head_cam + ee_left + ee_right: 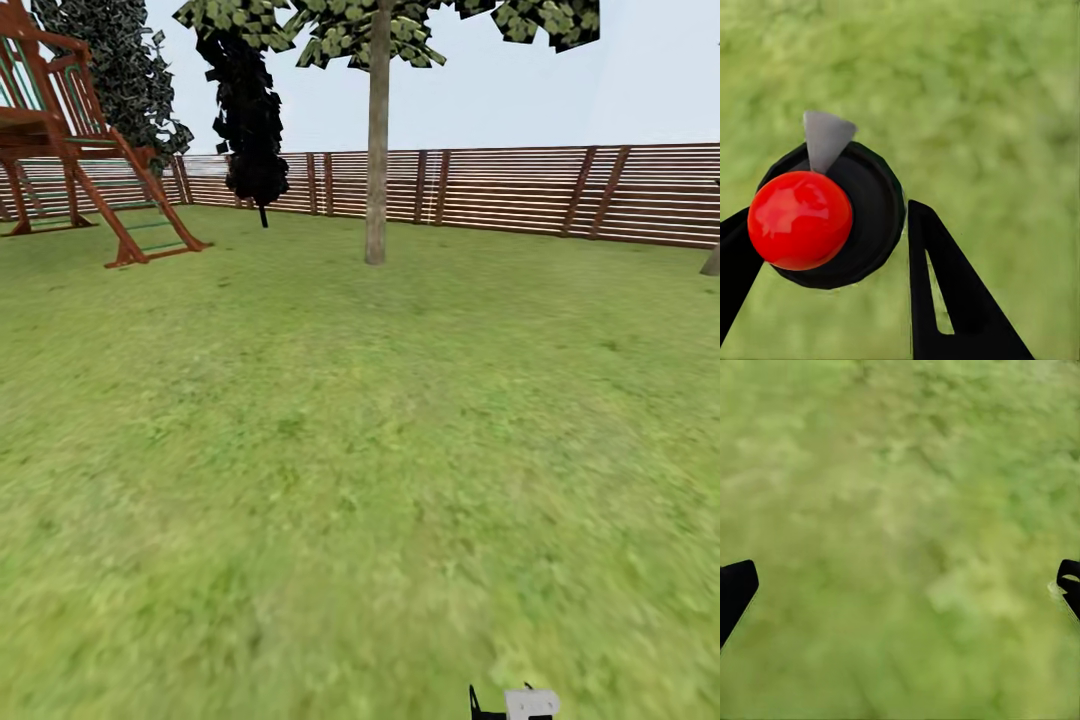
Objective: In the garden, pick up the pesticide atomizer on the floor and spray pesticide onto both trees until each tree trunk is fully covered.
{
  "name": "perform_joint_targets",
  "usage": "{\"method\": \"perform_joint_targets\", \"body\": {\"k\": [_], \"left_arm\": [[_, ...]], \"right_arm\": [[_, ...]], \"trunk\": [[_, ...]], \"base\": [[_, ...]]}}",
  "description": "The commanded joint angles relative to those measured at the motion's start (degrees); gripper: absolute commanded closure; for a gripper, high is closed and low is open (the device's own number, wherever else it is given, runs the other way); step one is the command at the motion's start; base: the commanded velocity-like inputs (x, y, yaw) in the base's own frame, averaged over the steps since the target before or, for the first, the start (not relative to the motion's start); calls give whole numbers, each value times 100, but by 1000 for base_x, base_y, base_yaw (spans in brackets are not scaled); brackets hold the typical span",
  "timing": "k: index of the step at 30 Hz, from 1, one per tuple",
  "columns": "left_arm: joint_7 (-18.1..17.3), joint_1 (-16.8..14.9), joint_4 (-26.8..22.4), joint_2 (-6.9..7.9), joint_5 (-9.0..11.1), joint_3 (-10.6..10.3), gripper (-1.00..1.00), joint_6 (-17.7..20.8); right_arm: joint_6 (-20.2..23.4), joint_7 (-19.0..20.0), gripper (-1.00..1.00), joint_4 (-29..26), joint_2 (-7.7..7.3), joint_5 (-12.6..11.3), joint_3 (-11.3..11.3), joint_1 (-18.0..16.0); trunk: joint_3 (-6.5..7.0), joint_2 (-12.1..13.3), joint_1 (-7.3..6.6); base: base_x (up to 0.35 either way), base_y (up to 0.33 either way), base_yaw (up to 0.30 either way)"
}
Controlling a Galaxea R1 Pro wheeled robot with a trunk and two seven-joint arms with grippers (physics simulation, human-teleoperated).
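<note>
Currently the left gripper has its fingers closed against the pesticide atomizer, its red ball top sitting between them above grass. Across the lawn, the right gripper fingers are spread wide, holding nothing. A tree trunk stands well ahead, before the fence.

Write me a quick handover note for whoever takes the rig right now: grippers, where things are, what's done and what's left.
Left gripper: shut on the atomizer, red knob up, over grass.
Right gripper: open, holding nothing, over the lawn.
One tree trunk stands ahead across the lawn, near the fence; another trunk base sits at the far right edge.
Done: atomizer picked up.
Left: drive to each tree and spray both trunks; no spray shows on them yet.
</note>
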Motion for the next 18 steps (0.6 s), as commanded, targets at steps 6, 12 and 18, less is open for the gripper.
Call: {"method": "perform_joint_targets", "body": {"k": [6, 12, 18], "left_arm": [[10, -4, 9, 1, -59, 45, 100, -21], [10, -4, 9, -3, -58, 45, 100, -21], [10, -4, 9, -2, -58, 45, 100, -14]], "right_arm": [[-4, -60, -100, 5, 0, 25, 41, -4], [-4, -60, -100, 5, 1, 24, 41, -4], [-4, -60, -100, 5, 0, 23, 41, -4]], "trunk": [[-5, -2, 3], [-5, -2, 3], [-5, -2, 3]], "base": [[339, 0, 0], [339, 0, 0], [339, 0, 0]]}}
